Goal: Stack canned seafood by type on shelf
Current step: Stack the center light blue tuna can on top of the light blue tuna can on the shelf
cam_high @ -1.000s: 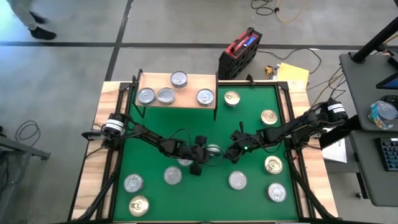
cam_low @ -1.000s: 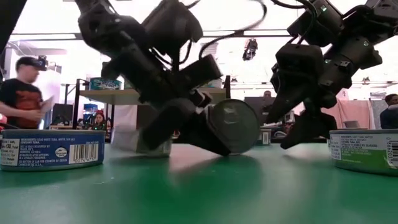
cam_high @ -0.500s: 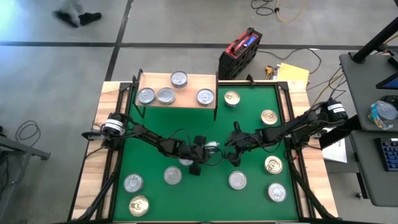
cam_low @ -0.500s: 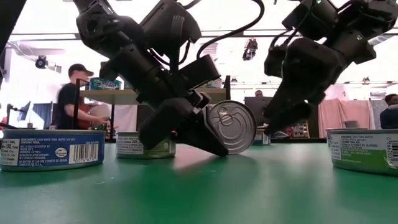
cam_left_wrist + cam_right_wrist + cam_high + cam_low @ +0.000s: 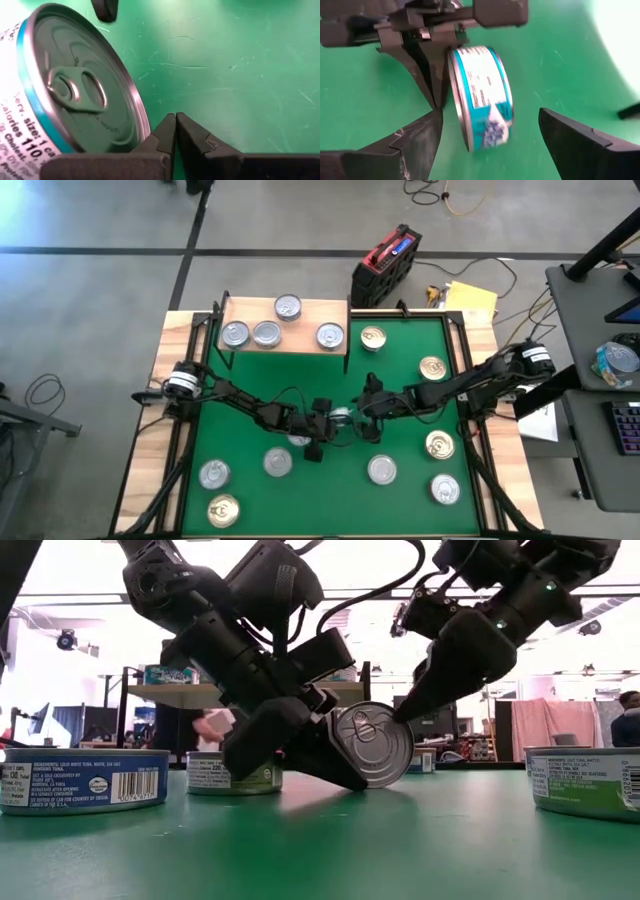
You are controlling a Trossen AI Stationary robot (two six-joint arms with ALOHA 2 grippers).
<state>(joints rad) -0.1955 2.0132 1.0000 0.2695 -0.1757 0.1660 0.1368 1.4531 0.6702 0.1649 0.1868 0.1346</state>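
Standing on its edge on the scuffed green mat, a round flat tin with a dull silver pull-tab lid and teal paper side leans against the left gripper, whose dark fingers are pressed together. The right gripper spreads wide, its blunt black fingers either side of the tin.

One camera looks straight down; another sits level on the green mat; both wrist cameras closely frame the tipped teal-sided tin.
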